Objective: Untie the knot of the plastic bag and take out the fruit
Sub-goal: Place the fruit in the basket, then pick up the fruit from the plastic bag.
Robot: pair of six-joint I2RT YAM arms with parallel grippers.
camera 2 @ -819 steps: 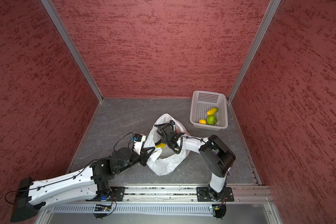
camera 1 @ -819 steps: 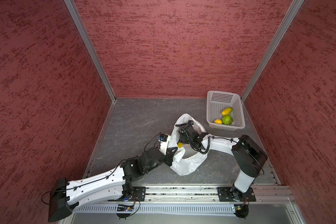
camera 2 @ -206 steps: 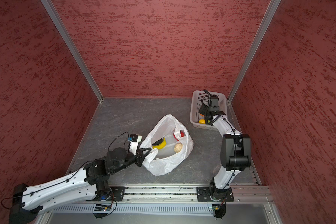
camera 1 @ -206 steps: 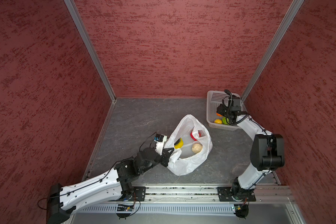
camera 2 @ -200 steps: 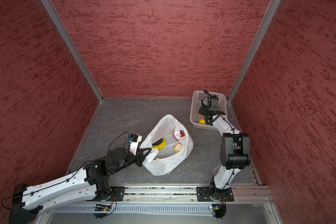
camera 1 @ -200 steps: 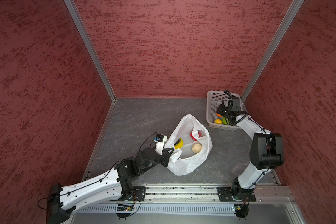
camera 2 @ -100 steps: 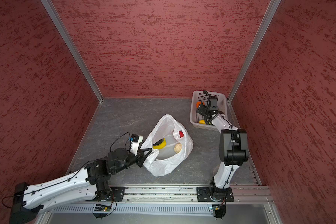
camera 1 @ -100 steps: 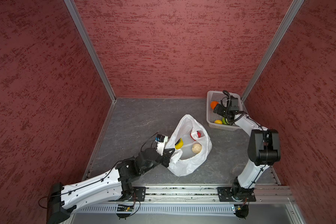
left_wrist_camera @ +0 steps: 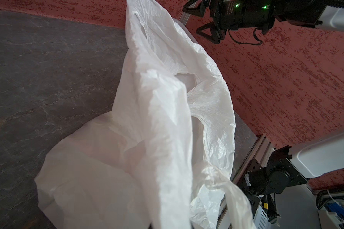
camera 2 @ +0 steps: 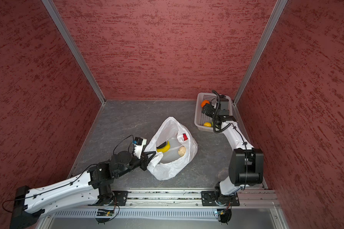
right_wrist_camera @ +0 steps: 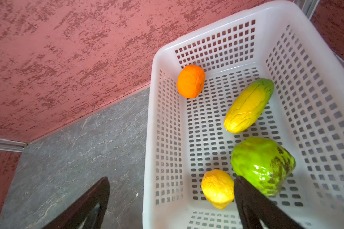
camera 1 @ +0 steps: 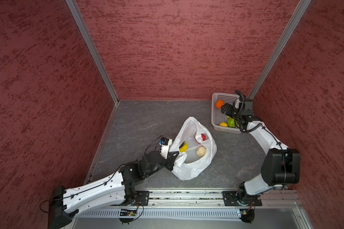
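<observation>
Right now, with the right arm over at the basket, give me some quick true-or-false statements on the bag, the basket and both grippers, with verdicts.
1. The basket holds four pieces of fruit. True.
2. The right gripper is shut on the orange. False: its jaws are wide open and empty, and the orange is loose in the basket.
3. The bag is tied shut. False: its mouth gapes open.
4. The left gripper is shut on the bag's edge. True.
5. A banana lies inside the bag. True.
6. The beige fruit is in the basket. False: it is inside the bag.
</observation>
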